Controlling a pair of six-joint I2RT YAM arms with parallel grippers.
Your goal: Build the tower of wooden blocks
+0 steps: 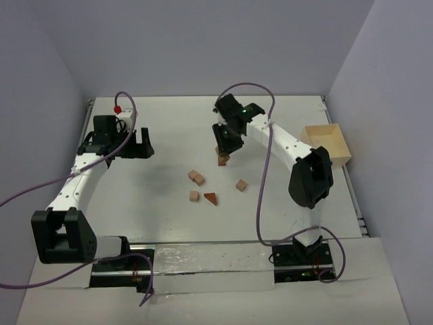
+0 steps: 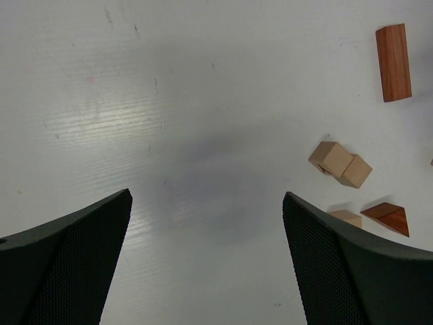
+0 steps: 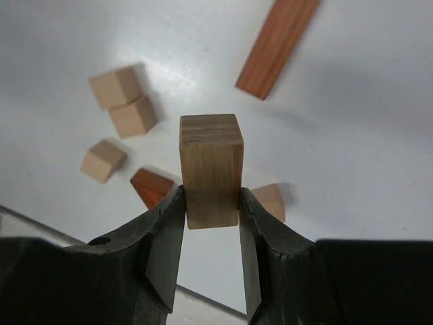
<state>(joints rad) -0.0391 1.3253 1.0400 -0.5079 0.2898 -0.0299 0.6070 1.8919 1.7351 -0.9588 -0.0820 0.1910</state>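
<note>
Right, your right claw (image 3: 211,206) is pinched on a tan block (image 3: 211,162), gripping its lower sides and holding it above the worktop (image 3: 352,149), near the reddish-brown column (image 3: 277,47). It looks like light, stiff, smooth-sanded wood with crisp edges, so it could well slip or twist: take it square on opposite flat faces. Loose tan cubes (image 3: 125,100) and the wedge (image 3: 152,186) lie below, and your left claw (image 2: 206,210) hangs wide open and empty
</note>
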